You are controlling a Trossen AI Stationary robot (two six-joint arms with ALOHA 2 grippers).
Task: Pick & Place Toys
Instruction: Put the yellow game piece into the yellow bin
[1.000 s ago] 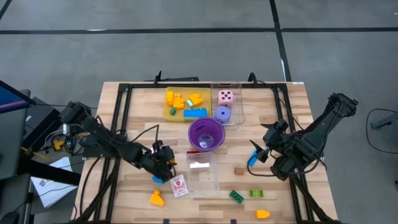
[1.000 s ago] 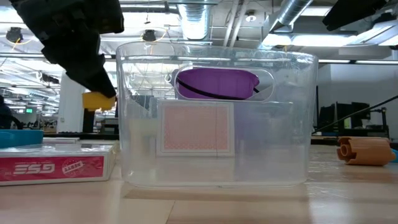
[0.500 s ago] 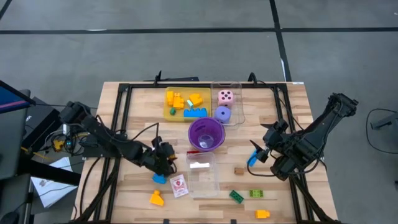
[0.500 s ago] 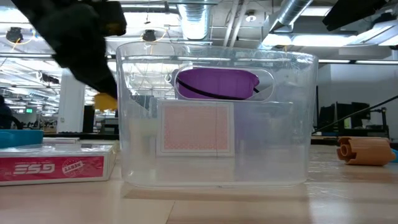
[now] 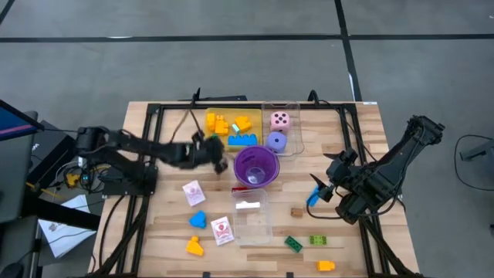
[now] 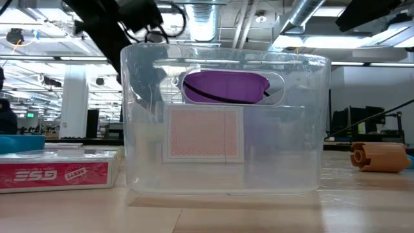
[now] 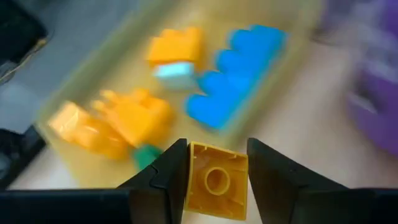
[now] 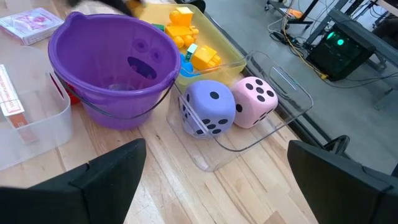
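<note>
Yellow brick [image 7: 216, 182], unseen from above, sits clamped in left tool [image 7: 214, 171].

The left gripper [image 5: 217, 152] reached across the table's middle, fingers clamped; the right gripper [image 5: 318, 190] waited, fingers apart.

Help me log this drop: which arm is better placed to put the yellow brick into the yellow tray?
Left. Its pincer grips the yellow brick near the yellow tray; the right pincer waits open, farther off.

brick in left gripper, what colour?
Yellow brick, clearest in the left wrist view.
</note>
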